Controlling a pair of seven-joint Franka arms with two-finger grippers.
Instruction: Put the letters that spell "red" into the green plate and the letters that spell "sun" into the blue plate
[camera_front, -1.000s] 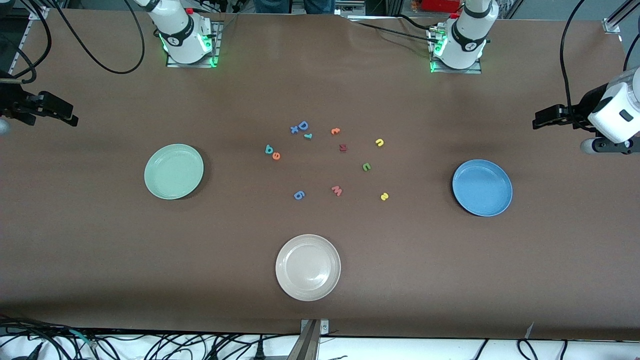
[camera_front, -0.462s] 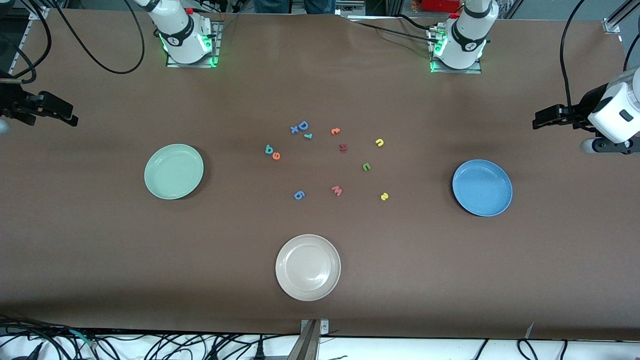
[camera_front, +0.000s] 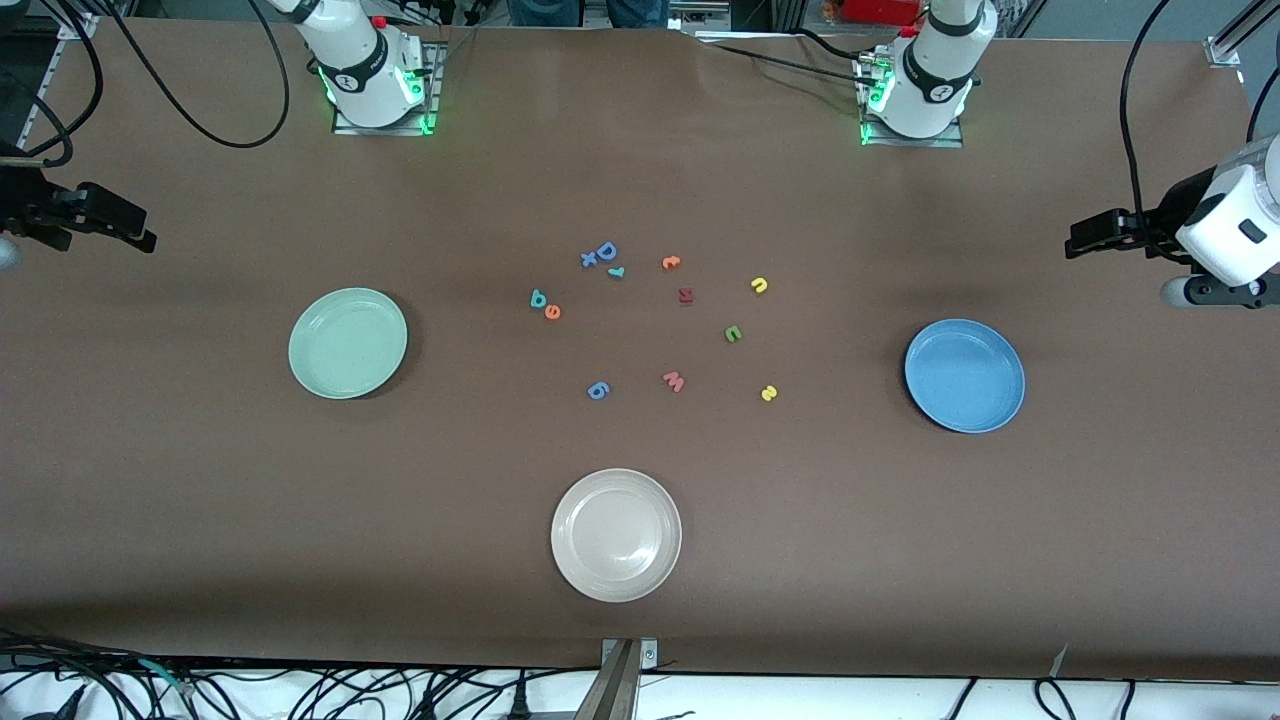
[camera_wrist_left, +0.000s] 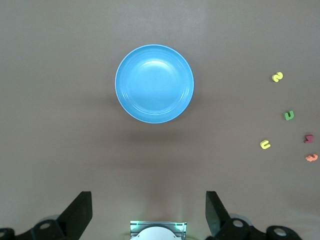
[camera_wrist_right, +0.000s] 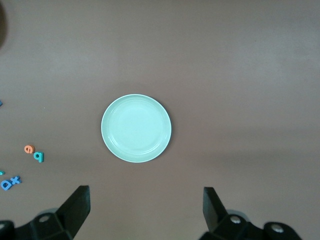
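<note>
Nothing has been sorted yet, and the main risk I see is picking the wrong piece: the tiny foam letters lie in one loose scatter mid-table, and look-alikes sit among the wanted ones. The tiny teal foam "r" lies just beside a larger blue foam capital "D", so a descending tool could nudge or take that instead. The tiny teal foam "d" and tiny orange foam "e" lie almost touching, so one pinch could catch both. A second small orange foam letter could pass for the "e".

The tiny yellow foam "n", tiny green foam "u" and tiny yellow foam "s" lie toward the left arm's end of the scatter, apart from one another; which yellow piece is which I judge only roughly at this size.

The round pale mint-green plate toward the right arm's end, the round medium-blue plate toward the left arm's end, and the round cream-white plate nearest the front camera hold nothing.

The left tool hangs high over the table beside the blue plate, fingers spread wide, gripping nothing. The right tool hangs likewise beside the green plate, fingers apart. Both arms wait.
</note>
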